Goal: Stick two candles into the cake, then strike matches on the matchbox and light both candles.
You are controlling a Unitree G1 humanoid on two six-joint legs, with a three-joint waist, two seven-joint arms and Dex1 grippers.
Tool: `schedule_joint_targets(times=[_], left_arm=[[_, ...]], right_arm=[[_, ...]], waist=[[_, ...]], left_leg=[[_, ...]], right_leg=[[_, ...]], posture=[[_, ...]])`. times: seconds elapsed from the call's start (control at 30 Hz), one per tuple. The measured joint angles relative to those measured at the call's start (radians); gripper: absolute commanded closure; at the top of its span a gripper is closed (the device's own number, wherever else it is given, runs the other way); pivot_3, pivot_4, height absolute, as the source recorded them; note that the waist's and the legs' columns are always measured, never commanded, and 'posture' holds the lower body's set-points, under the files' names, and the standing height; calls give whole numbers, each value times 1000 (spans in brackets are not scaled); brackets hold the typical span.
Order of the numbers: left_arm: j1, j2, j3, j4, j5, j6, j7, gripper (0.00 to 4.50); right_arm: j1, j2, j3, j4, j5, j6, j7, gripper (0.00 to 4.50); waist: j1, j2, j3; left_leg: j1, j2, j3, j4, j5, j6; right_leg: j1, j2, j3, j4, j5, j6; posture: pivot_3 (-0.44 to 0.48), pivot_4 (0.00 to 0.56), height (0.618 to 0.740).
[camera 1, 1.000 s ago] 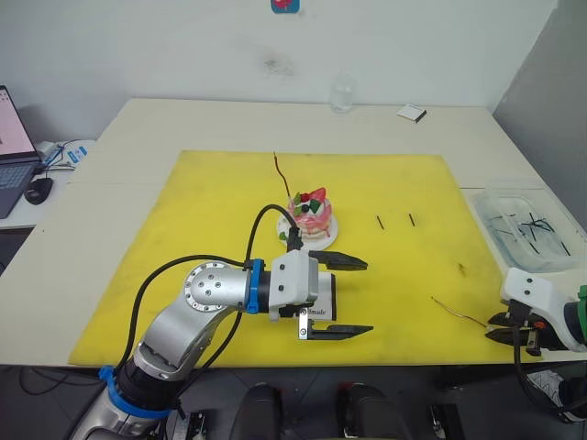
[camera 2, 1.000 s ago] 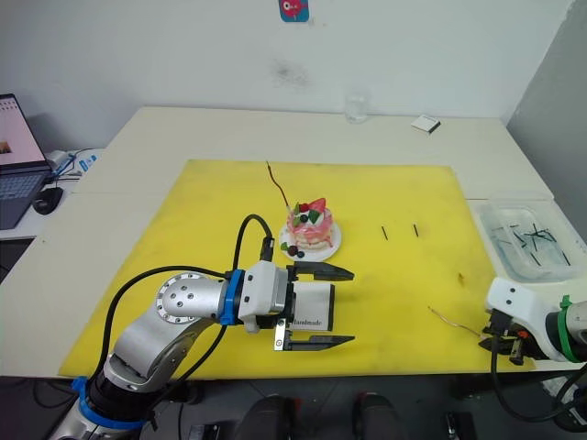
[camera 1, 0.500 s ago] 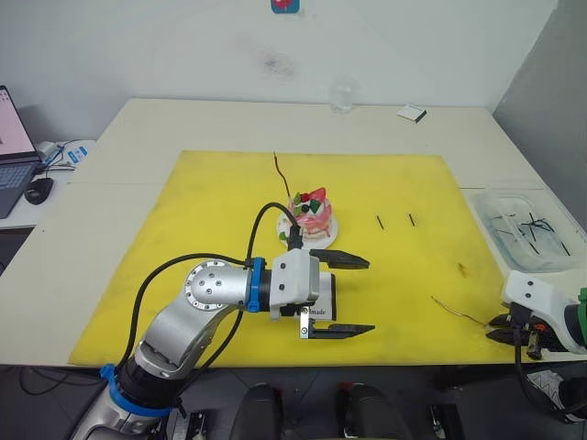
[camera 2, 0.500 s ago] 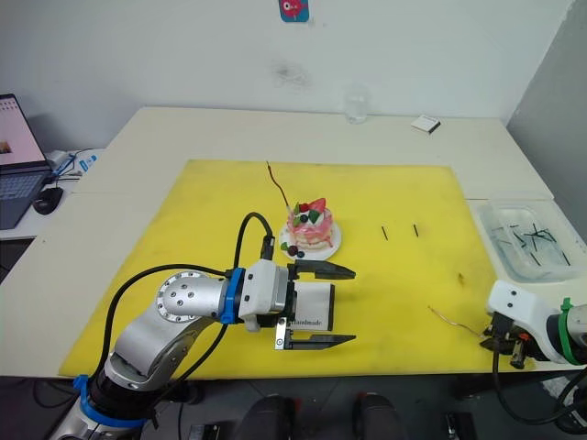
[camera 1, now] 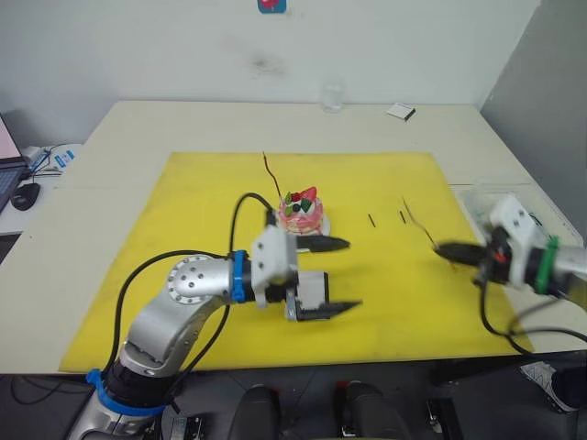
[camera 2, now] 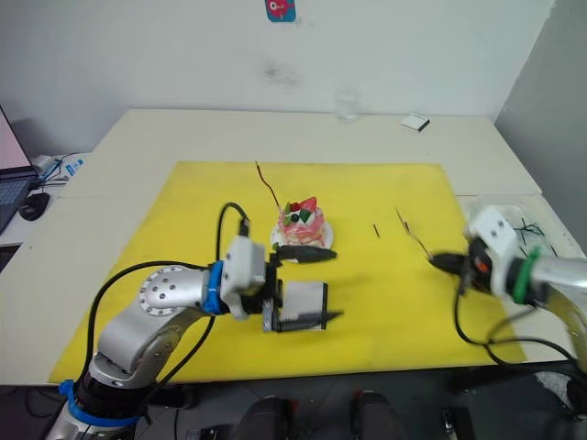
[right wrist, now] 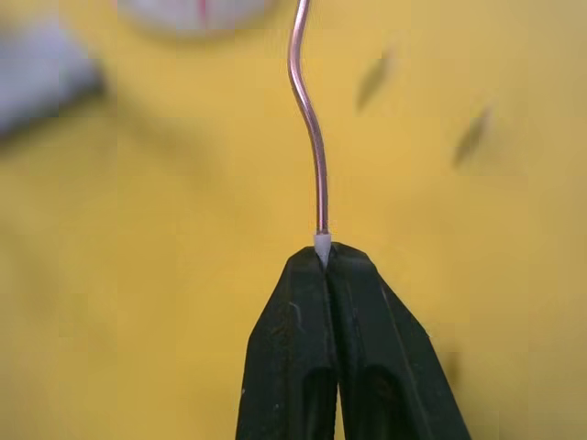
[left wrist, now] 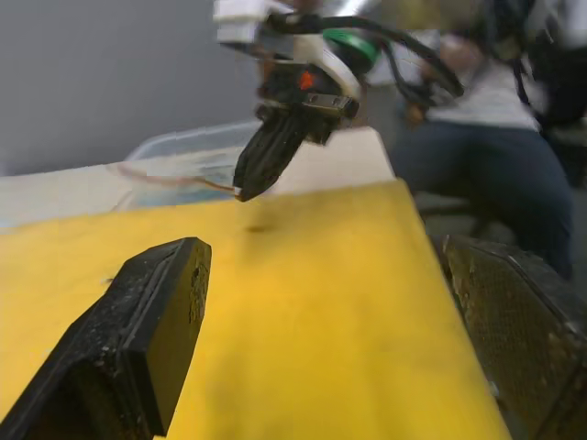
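Observation:
The pink cake [camera 1: 301, 210] sits on its white plate [camera 1: 320, 224] mid-mat, and a dark red candle [camera 1: 272, 174] rises aslant from its far left side. My left gripper [camera 1: 353, 273] is open just in front of the cake, with the white matchbox [camera 1: 314, 289] lying between its fingers on the mat. My right gripper [camera 1: 440, 249] hovers over the mat's right part, shut on the pale end of the second wavy candle [right wrist: 312, 119], which points toward the cake. Two short dark matches [camera 1: 371, 220] lie on the mat between cake and right gripper.
A yellow mat [camera 1: 202, 229] covers the table's middle. A clear bin [camera 1: 477, 197] stands off the mat's right edge. A glass [camera 1: 331, 96] and a small box [camera 1: 400, 112] are at the table's far side. A seated person [left wrist: 495, 137] is beyond the table's right end.
My right gripper has risen from the mat's front right corner and swung inward with the candle lifted off the mat. The camera has shifted. The left gripper stays over the matchbox.

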Motion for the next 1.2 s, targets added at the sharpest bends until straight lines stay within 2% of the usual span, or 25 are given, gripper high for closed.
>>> schedule_joint_targets(times=[0.03, 0.1, 0.27, 0.33, 0.47, 0.63, 1.2], left_arm=[[-6, -27, 44, 7, -32, 32, 53, 0], [-16, -50, 83, 8, -58, 58, 115, 0], [24, -45, 126, 9, -34, 96, 231, 0], [45, -47, 126, 7, -26, 105, 261, 0], [75, -47, 116, -8, 5, 110, 296, 0], [90, -48, 115, -57, 7, 127, 332, 0], [108, 2, 141, -125, -36, 201, 347, 0]], right_arm=[[-65, 143, 6, 3, -4, -27, -98, 4480], [-125, 301, 53, 17, -36, -105, -221, 4480], [-173, 563, 135, 154, -129, -369, -372, 4480], [-171, 612, 164, 216, -157, -463, -375, 4480], [-160, 664, 210, 314, -187, -592, -355, 4480], [-127, 703, 240, 341, -163, -629, -309, 4480], [-172, 729, 298, 597, -220, -811, -263, 4480]], waist=[[-2, 0, 0], [-3, 1, 0], [4, 1, 0], [5, 1, 0], [6, 1, 0], [4, 1, 0], [-1, 2, 0]], left_leg=[[-1, 1, -1, 0, 0, 0], [-1, 0, 0, -1, 0, 0], [-4, 0, 4, -2, 0, -1], [-6, 0, 4, -2, -1, -1], [-6, 0, 5, -1, -1, -1], [-2, 0, 4, -1, -1, -1], [-1, 1, 4, -2, -1, -1]], right_leg=[[0, 1, 0, 0, 0, 0], [-1, 1, 0, 1, 0, 0], [-3, -1, 1, -1, -2, 2], [-5, -2, 2, -1, -2, 2], [-5, -3, 1, -1, -2, 2], [-3, -1, 1, 2, -1, 0], [-3, -1, 2, 1, 0, 0]], posture=[[0, 150, 740], [0, 150, 740], [0, 150, 740], [0, 150, 740], [0, 150, 740], [0, 150, 740], [0, 150, 740]])
